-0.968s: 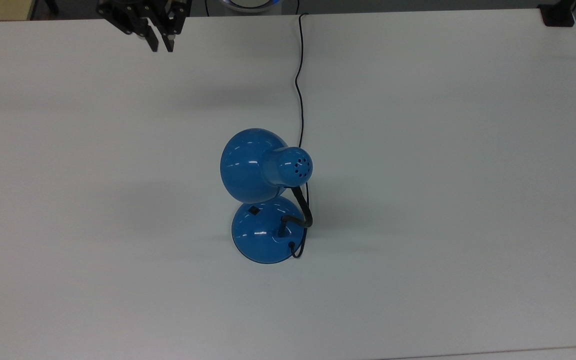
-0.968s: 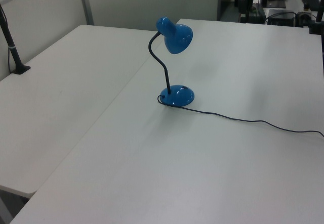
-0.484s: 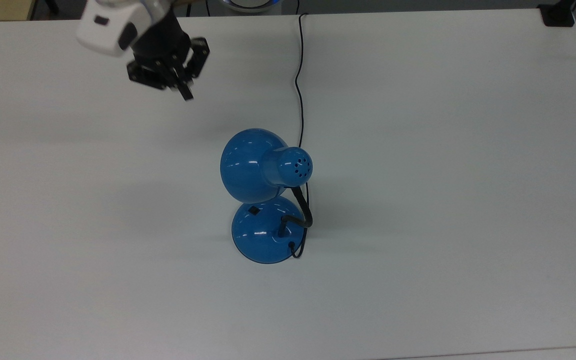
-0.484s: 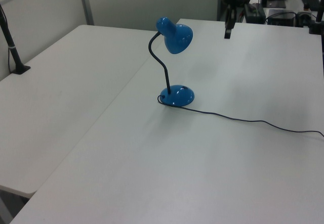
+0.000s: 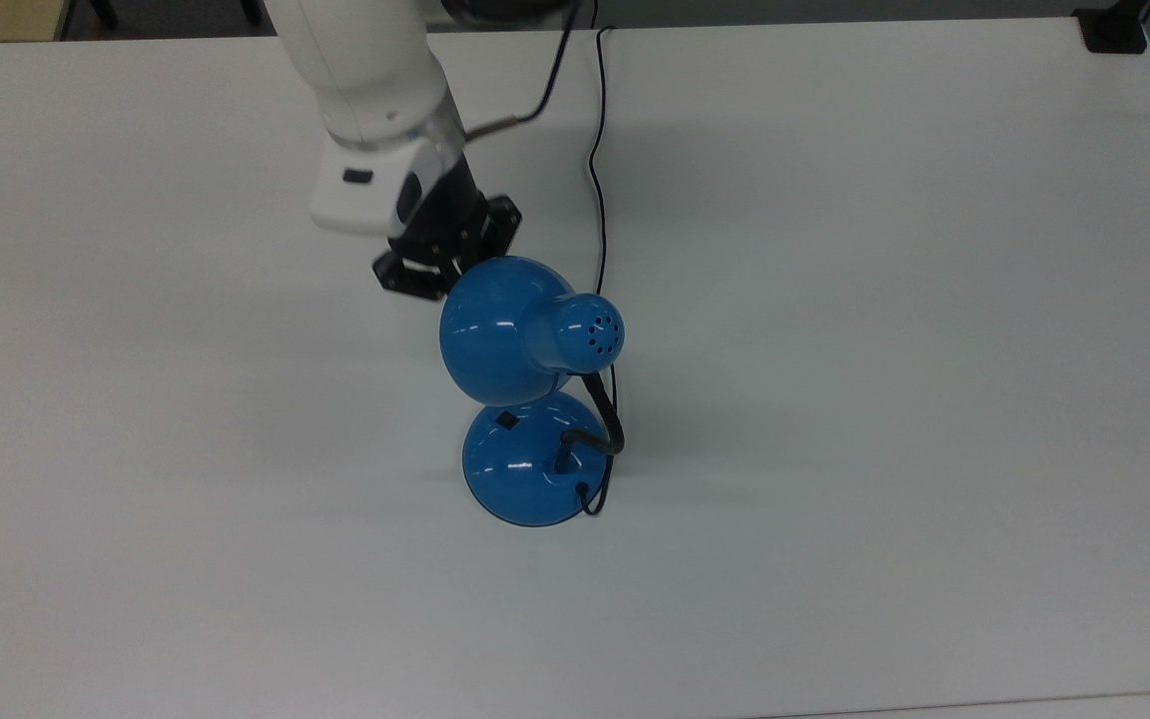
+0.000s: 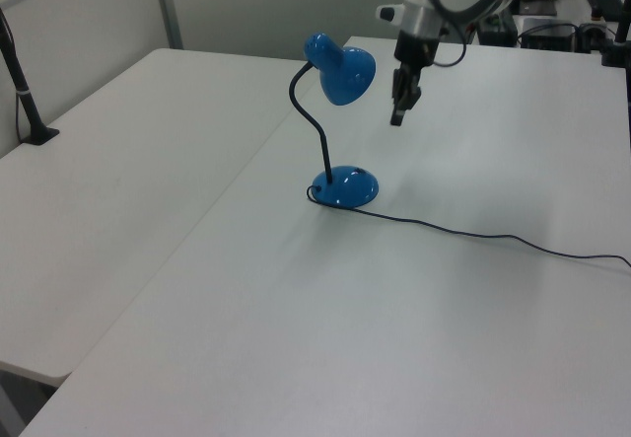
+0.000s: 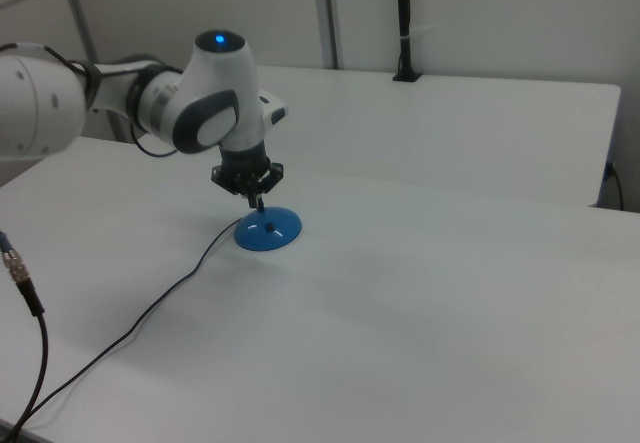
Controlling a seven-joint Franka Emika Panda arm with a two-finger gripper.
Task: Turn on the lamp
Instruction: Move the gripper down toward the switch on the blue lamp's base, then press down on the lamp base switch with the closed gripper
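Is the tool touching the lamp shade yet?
Apart. In the left view the tool hangs to the left view's right of the lamp shade, with bare wall and table showing between them.

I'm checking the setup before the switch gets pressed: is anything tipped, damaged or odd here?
Nothing stands out. The lamp stands upright on the white table, its base flat, its neck curved and its shade unlit. The cord trails loosely across the table. The tool hangs in the air beside the shade.
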